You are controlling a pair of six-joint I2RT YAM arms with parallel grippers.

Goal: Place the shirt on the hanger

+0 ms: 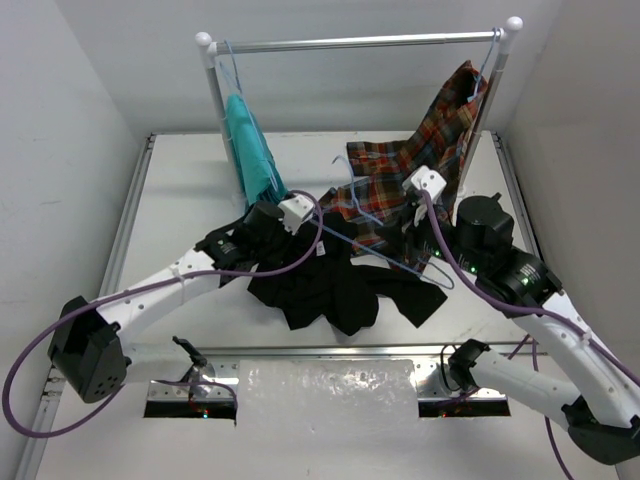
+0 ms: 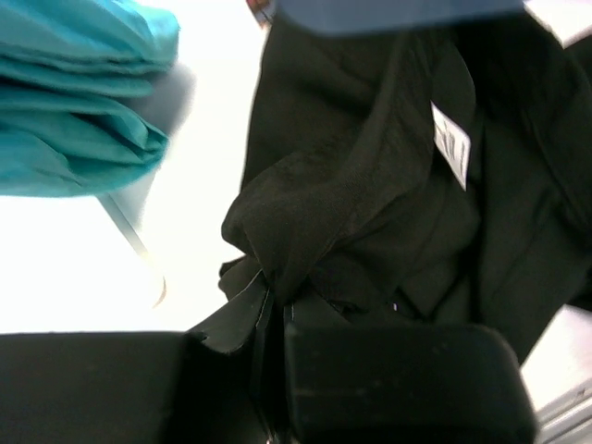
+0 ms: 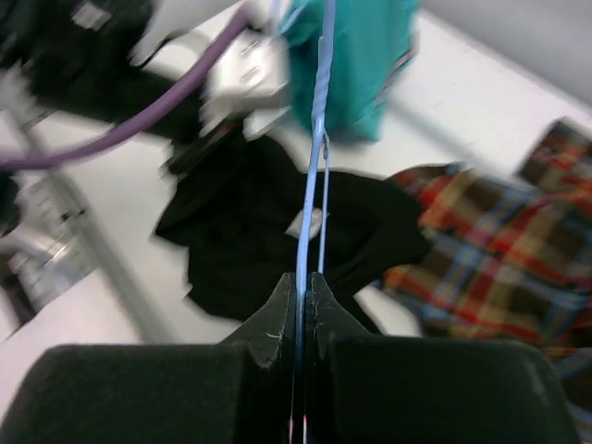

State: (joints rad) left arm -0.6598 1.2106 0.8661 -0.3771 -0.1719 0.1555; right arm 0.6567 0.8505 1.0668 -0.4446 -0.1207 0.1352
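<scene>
The black shirt (image 1: 335, 285) lies crumpled on the table in the middle; a white label (image 2: 451, 143) shows on it. My left gripper (image 1: 268, 232) is shut on a fold of the shirt (image 2: 314, 231) at its upper left edge. The pale-blue wire hanger (image 1: 385, 235) is held tilted over the shirt and the plaid cloth. My right gripper (image 1: 428, 262) is shut on the hanger's wire (image 3: 310, 185), which runs straight up from between the jaws in the right wrist view, above the shirt (image 3: 268, 231).
A silver rail (image 1: 360, 42) with white knobs stands at the back. A teal garment (image 1: 250, 150) hangs at its left; a red-orange plaid shirt (image 1: 420, 165) drapes from its right down onto the table. Two more blue hangers hang on the rail.
</scene>
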